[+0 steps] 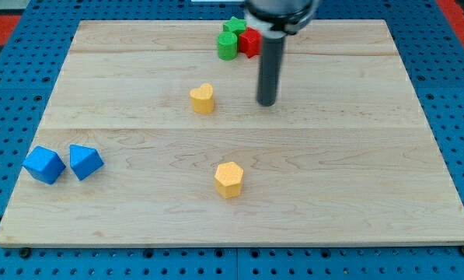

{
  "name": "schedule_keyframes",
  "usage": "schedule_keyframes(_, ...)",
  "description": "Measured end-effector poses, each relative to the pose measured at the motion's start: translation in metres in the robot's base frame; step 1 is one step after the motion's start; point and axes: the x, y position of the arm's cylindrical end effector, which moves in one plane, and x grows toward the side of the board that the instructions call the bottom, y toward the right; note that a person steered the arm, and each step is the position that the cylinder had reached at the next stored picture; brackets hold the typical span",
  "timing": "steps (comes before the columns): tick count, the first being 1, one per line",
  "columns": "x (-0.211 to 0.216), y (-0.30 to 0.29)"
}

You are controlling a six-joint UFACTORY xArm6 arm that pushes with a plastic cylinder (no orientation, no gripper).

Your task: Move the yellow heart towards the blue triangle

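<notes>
The yellow heart (203, 98) lies on the wooden board (333, 171) a little above its middle. The blue triangle (85, 162) lies near the view's left edge of the board, with a blue cube-like block (44, 164) just to its left. My tip (267, 103) rests on the board to the right of the yellow heart, about a block's width or two away, not touching it.
A yellow hexagon block (228, 179) lies below the heart, towards the view's bottom. A cluster of two green blocks (228, 45) and a red block (251, 41) sits at the top of the board, just left of the rod.
</notes>
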Motion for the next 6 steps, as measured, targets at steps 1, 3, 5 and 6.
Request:
schedule_keyframes(1,0.029,-0.052)
schedule_keyframes(3,-0.029,-0.035)
schedule_keyframes(5,0.004,-0.130)
schedule_keyframes(6,0.047,-0.135)
